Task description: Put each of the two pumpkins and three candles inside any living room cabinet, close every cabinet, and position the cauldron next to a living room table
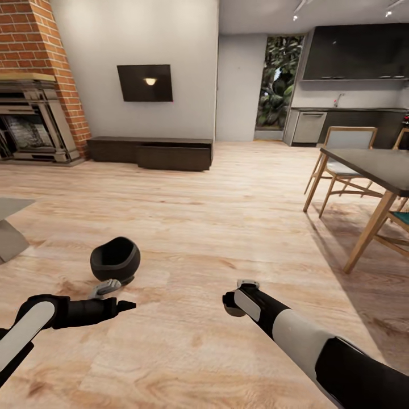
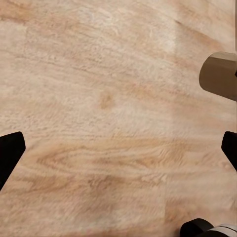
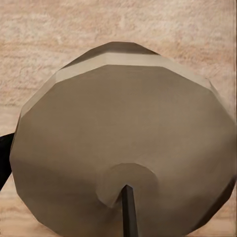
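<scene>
**Q:** Head view: what is marked?

**A:** My right gripper (image 1: 234, 302) is clamped on a candle (image 1: 230, 309), held low over the plank floor (image 1: 227, 227). My left gripper (image 1: 116, 296) hangs empty near the cauldron (image 1: 115, 260), which stands upright on the floor, mouth up, well apart from the cabinet (image 1: 150, 152) along the far wall under the TV (image 1: 145, 83). The cabinet's right-hand drawer looks pulled out from here. A corner of the coffee table (image 1: 10, 224) shows at the left edge, the brick fireplace (image 1: 34, 113) beyond it, and the dining table (image 1: 369, 165) with chairs at the right.

**Q:** Left wrist view?

**A:** My left fingers (image 2: 10, 155) stand wide apart over bare boards, gripping nothing. The candle (image 2: 219, 76) shows at one edge.

**Q:** Right wrist view?

**A:** The candle's (image 3: 123, 143) flat faceted top and dark wick fill most of the frame; one black fingertip (image 3: 4, 158) presses its side.

**Q:** How will the candle handle?

**A:** I judge it light and rigid, but smooth-sided, so it could slip or twist. A squeeze across the middle of its side should suit it, kept upright. The cauldron looks bulkier; its rim seems the likeliest hold.
</scene>
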### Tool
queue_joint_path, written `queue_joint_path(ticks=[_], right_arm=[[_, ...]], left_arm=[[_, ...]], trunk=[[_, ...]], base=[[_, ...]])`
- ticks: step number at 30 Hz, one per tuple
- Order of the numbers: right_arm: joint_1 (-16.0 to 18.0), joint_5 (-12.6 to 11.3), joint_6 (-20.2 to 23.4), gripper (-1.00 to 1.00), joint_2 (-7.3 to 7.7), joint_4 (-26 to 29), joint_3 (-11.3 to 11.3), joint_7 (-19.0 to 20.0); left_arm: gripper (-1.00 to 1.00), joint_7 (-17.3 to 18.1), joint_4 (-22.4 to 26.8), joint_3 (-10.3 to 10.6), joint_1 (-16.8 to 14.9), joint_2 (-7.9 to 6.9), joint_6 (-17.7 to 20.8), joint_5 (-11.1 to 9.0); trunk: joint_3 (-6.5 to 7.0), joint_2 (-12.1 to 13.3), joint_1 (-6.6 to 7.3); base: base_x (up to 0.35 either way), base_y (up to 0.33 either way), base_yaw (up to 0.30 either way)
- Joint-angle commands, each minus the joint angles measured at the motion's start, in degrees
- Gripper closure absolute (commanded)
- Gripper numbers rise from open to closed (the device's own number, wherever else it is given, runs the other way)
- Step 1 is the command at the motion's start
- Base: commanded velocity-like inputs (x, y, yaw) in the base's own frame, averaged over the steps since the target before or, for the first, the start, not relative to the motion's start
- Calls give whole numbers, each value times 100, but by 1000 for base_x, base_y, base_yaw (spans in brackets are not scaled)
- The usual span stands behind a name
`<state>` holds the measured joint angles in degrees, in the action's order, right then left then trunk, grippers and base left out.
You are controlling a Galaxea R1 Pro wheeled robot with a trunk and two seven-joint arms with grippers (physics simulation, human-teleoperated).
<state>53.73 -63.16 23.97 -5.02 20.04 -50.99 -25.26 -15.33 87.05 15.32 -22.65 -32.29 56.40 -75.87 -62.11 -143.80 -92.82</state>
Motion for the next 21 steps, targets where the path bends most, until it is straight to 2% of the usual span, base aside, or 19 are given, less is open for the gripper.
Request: queue_joint_path(ticks=[1,7,21], right_arm=[[9,-47,4,100,2,8,-43,-39],[8,-47,4,100,2,8,-43,-32],[11,-47,4,100,7,9,-43,-32]], left_arm=[[-100,-58,6,6,-3,-6,3,-61],[-100,-68,-1,6,-3,-6,-1,-25],[-100,-76,-15,23,-3,-6,-6,-8]], trunk=[[-6,-3,1],[-6,-3,1],[-6,-3,1]], base=[[0,0,-242],[72,-10,-141],[296,-124,-4]])
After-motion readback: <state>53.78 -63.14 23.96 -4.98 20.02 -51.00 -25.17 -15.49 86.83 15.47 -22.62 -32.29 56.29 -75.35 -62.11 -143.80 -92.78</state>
